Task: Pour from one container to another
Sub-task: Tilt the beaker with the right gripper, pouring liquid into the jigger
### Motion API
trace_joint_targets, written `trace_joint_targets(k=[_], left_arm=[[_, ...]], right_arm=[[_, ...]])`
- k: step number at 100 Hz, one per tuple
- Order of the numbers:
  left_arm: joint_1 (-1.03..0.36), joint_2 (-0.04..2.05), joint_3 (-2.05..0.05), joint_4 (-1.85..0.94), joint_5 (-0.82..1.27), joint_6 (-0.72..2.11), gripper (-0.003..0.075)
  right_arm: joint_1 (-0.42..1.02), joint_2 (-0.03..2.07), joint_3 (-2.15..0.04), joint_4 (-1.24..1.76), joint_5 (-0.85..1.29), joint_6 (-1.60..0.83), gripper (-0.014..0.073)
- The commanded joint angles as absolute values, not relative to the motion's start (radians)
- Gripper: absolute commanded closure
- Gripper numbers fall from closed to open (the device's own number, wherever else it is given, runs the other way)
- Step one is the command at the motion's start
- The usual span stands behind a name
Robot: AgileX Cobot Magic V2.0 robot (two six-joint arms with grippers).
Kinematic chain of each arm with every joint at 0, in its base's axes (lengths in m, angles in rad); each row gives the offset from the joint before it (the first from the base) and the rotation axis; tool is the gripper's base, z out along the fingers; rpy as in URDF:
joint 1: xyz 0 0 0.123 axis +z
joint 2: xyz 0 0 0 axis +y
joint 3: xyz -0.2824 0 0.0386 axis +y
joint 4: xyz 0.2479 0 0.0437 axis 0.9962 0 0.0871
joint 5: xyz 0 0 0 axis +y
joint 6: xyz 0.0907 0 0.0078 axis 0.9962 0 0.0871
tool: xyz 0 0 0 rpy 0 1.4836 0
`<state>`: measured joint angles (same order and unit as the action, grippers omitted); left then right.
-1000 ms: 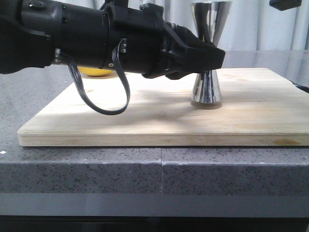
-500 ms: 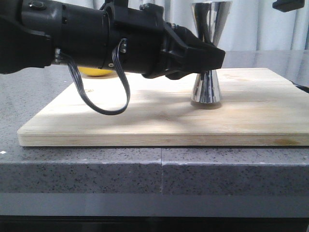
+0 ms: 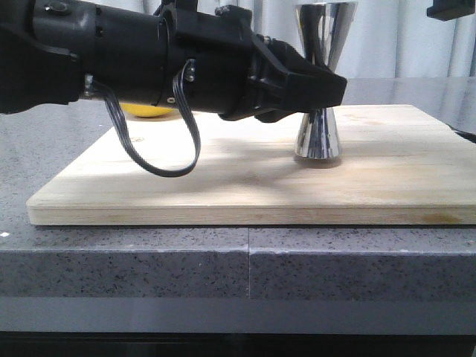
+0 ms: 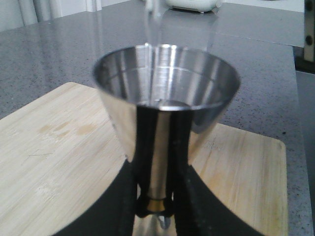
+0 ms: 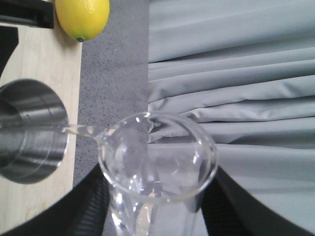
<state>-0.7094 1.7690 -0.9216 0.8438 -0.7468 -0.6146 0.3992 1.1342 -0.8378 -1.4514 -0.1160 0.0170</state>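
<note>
Pouring looks to be the step in hand, and doing it well means keeping the beaker's [image 5: 157, 167] lip over the middle of the jigger's [image 3: 321, 82] upper cup and adding tilt slowly, so the stream stays thin and lands inside the rim. Nearest in the front view, the left gripper [image 4: 156, 209] is closed on the jigger's waist, its fingers [image 4: 113, 206] pressed either side at the gold band [image 4: 156, 204], holding the steel cup upright on the wooden board [image 3: 245, 178]. It should stay steady there. Up at the jigger's mouth, the right gripper [image 5: 157, 216] clasps the tipped beaker; a clear thread runs off its lip toward the cup. Glare makes it hard to tell how much liquid remains, or how full the jigger is. Farther back on the board lies a lemon [image 5: 82, 17].
</note>
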Motion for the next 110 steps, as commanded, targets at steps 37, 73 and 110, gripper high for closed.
trace_joint_targets(k=[37, 73, 110], left_arm=[[-0.705, 1.714, -0.950, 0.808, -0.822, -0.624, 0.0741], [-0.705, 1.714, -0.950, 0.808, -0.822, -0.624, 0.0741], [-0.705, 1.714, -0.950, 0.808, -0.822, -0.624, 0.0741]], right_arm=[[0.400, 1.106, -0.875, -1.501, -0.113, 0.015, 0.0343], [0.400, 1.106, -0.875, -1.534, -0.113, 0.015, 0.0343], [0.400, 1.106, -0.875, -1.574, -0.108, 0.015, 0.0343]])
